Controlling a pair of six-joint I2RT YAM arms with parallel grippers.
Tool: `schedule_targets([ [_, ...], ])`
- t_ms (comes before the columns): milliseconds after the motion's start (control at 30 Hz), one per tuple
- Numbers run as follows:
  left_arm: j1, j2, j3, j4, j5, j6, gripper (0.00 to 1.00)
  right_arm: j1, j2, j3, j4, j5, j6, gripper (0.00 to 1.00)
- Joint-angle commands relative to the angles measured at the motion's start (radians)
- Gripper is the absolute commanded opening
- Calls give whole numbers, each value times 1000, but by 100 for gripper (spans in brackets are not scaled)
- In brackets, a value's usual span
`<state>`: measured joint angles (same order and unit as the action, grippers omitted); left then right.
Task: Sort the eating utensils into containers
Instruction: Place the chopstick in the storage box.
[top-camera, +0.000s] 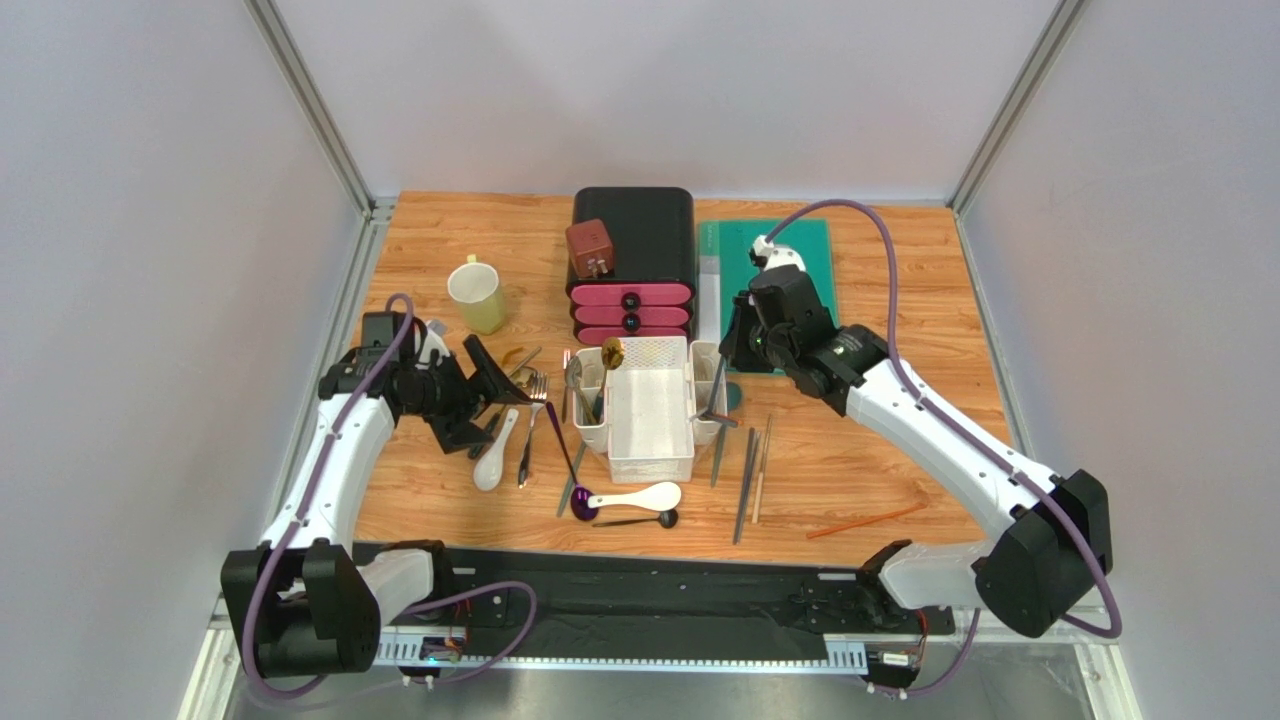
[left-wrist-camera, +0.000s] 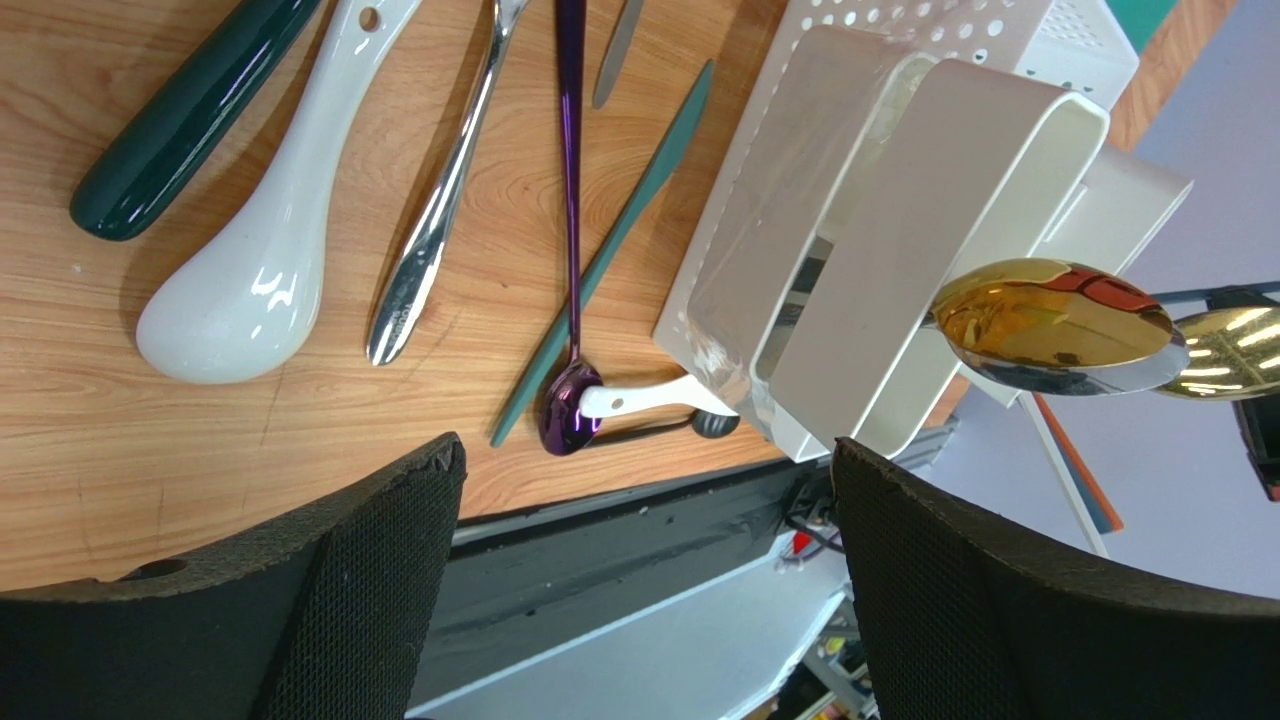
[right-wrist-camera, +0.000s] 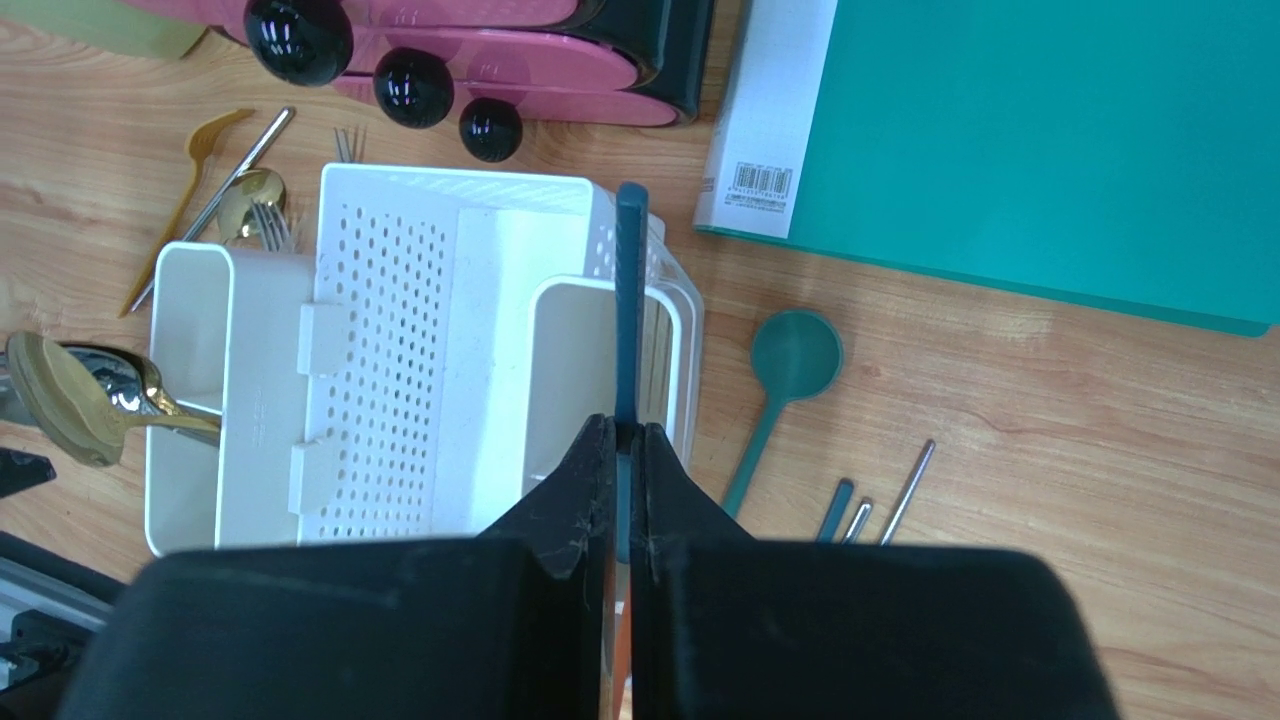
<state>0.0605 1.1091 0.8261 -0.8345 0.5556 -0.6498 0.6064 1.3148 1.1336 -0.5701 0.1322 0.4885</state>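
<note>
Right wrist: teal board (right-wrist-camera: 1037, 150) beside caddy (right-wrist-camera: 376, 360)

White perforated caddy (top-camera: 649, 413) upright. A gold and a silver spoon stand in left bin (right-wrist-camera: 188, 450). Teal utensil (right-wrist-camera: 628, 300) upright, apparently over right bin (right-wrist-camera: 574, 368). White soup spoon (top-camera: 639, 497) lies just in front.

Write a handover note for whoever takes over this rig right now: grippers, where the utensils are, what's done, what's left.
Left gripper: open, empty, over the table left of the caddy.
Right gripper: fingers shut on a dark teal utensil, over the caddy's right side bin.
Done: a gold and a silver spoon stand in the left side bin.
Left: white ceramic spoons, forks, purple spoon and chopsticks lie on the table.
</note>
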Motion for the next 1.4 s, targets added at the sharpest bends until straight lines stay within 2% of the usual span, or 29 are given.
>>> schedule_targets([
  [0, -4, 3, 42, -12, -5, 24, 96, 16, -57, -43, 144, 32, -7, 0],
  [533, -2, -20, 21, -14, -6, 29, 96, 105, -117, -161, 184, 89, 45, 2],
  [567, -4, -20, 21, -14, -5, 29, 95, 111, -120, -169, 182, 96, 48, 4],
  [600, -4, -22, 19, -15, -5, 30, 96, 124, -124, -172, 176, 110, 59, 11],
  [667, -2, -25, 18, -17, -3, 32, 96, 133, -135, -181, 171, 122, 71, 13],
  [767, -2, -26, 10, -15, 0, 32, 96, 151, -150, -187, 157, 144, 82, 24],
  [800, -4, -26, 8, -15, 0, 32, 96, 154, -157, -189, 147, 159, 84, 35],
  [867, -4, -26, 2, -8, 4, 32, 96, 156, -175, -189, 136, 171, 91, 51],
  [967, -4, -26, -5, -2, 10, 29, 95, 156, -195, -181, 105, 198, 102, 59],
  [1067, -4, -29, -7, 0, 12, 29, 96, 156, -227, -141, 17, 251, 122, 61],
  [1133, -2, -32, -7, 0, 13, 30, 95, 156, -258, -109, -45, 340, 186, 62],
  [1200, -2, -32, -5, 0, 13, 33, 96, 133, -272, -92, -181, 429, 252, 62],
  [1300, -2, -35, -7, 2, 12, 35, 96, 37, -279, -77, -405, 429, 378, 60],
  [1333, -2, -34, -7, 3, 10, 35, 95, 4, -282, -92, -443, 410, 393, 59],
  [1367, -4, -35, -7, 6, 10, 35, 96, -79, -284, -103, -514, 339, 430, 58],
])
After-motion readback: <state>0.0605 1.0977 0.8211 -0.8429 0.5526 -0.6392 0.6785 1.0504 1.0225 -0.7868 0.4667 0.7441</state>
